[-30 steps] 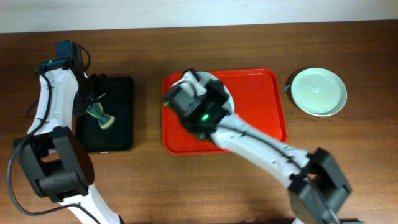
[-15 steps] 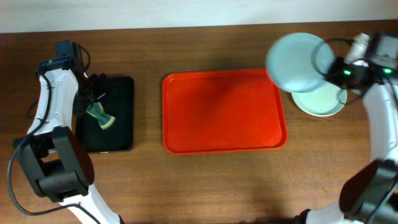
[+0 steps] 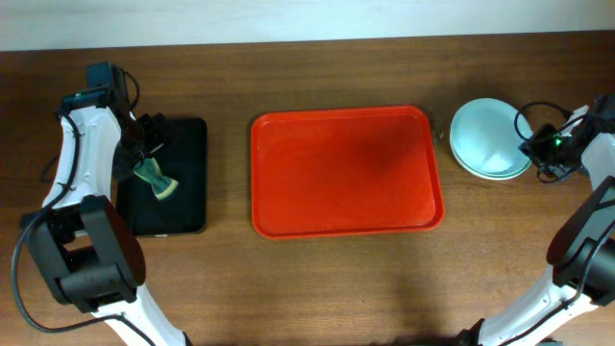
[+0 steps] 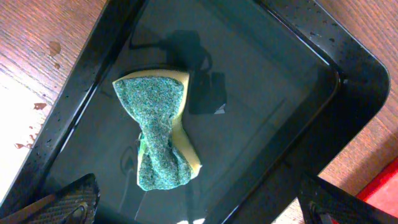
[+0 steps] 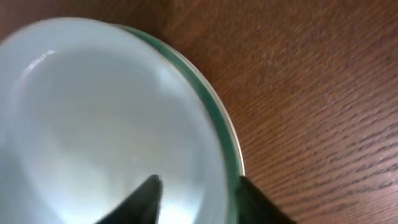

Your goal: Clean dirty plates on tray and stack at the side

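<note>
The red tray (image 3: 346, 173) lies in the middle of the table with nothing on it. To its right, a pale blue plate (image 3: 485, 135) (image 5: 93, 124) rests on a mint green plate (image 3: 504, 174) whose rim (image 5: 214, 118) shows beneath it. My right gripper (image 3: 528, 149) (image 5: 199, 186) straddles the pale plate's right edge with its jaws apart, one finger over the plate and one outside the rim. My left gripper (image 3: 146, 146) (image 4: 199, 211) hangs wide open over a teal and yellow sponge (image 3: 156, 180) (image 4: 158, 134), not touching it.
The sponge lies in a smaller black tray (image 3: 187, 207) (image 4: 273, 81) with a wet floor, left of the red tray. Small wet spots (image 4: 53, 48) mark the wood beside it. The right arm's cable (image 3: 528, 115) loops over the table near the plates.
The right arm lifted the pale blue plate off the red tray, carried it right and set it on the green plate; its jaws then parted. The left arm stayed still.
</note>
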